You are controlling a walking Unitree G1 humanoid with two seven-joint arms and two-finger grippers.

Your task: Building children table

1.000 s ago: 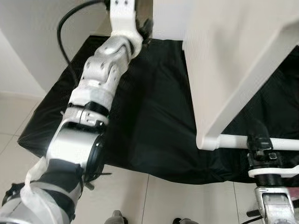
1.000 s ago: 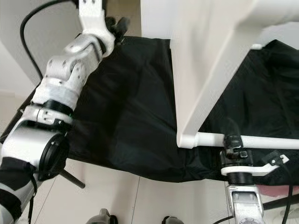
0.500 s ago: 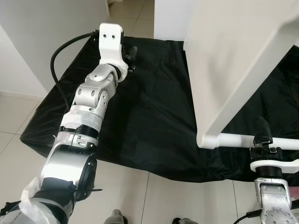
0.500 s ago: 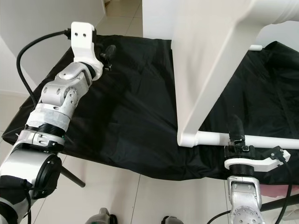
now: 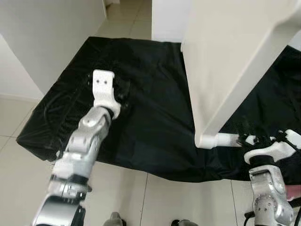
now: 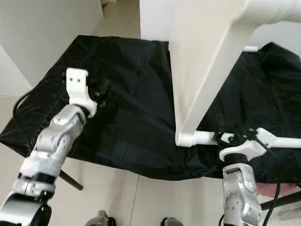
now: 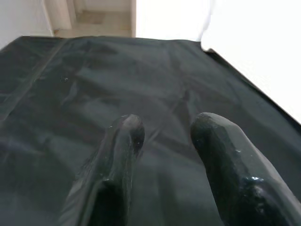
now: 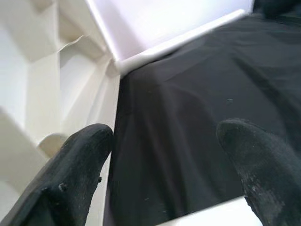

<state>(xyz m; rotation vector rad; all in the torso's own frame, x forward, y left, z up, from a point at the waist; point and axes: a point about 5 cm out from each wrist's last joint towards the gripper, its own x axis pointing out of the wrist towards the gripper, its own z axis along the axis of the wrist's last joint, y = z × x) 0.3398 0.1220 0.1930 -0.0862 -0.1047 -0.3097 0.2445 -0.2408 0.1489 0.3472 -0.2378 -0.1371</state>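
Observation:
The white children's table [image 5: 225,56] stands on its side on a black cloth [image 5: 155,108], its top panel upright. One round white leg [image 5: 225,140] sticks out to the right along the cloth's near edge. My right gripper [image 5: 250,139] is at that leg, just right of where it joins the panel. Its fingers [image 8: 89,155] are spread wide in the right wrist view, with the leg [image 8: 207,214] lying low between them. My left gripper [image 5: 125,92] hovers over bare cloth to the left of the table. It is open, and nothing lies between its fingers [image 7: 127,136].
The cloth covers a low platform whose near edge [image 5: 117,162] drops to a tiled floor [image 5: 19,141]. A white wall [image 5: 42,33] runs close along the left. Something pink [image 5: 296,190] shows at the lower right.
My left arm has drawn back from the cloth's far edge to its middle left. The right gripper has tipped over to the left along the leg.

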